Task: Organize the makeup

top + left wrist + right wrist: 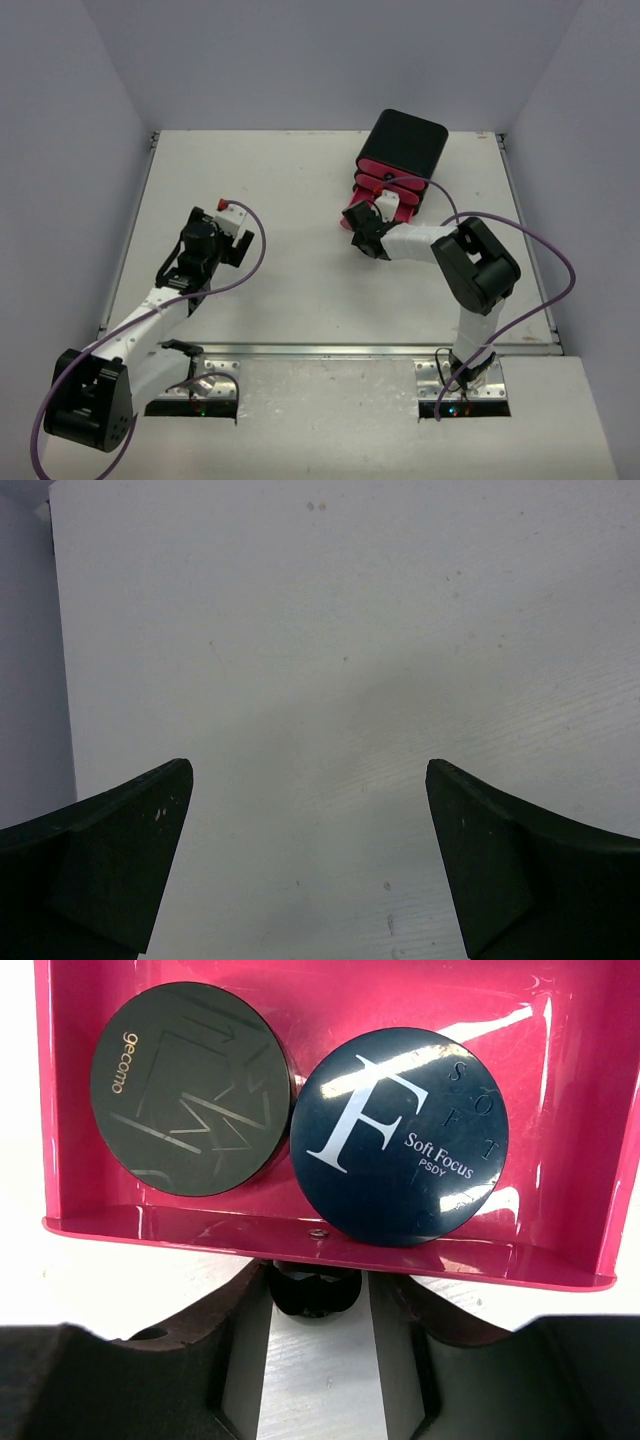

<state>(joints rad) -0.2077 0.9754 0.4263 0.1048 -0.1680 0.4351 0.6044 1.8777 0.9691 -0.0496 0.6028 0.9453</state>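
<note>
In the right wrist view an open pink drawer (200, 1232) holds two pieces of makeup side by side: a round black compact (190, 1088) on the left and a round blue compact with a white "F" (400, 1135) on the right. My right gripper (318, 1282) is at the drawer's front, its two fingers pressed against either side of the small black knob (318, 1298). From above, that gripper (362, 232) sits at the lowest drawer (350, 216) of the black box (405, 145). My left gripper (308, 770) hangs wide open over bare table, holding nothing.
The black box with pink drawers stands at the back right of the white table (300, 290). The left arm (190, 250) reaches over the left half. Grey walls close in the table on three sides.
</note>
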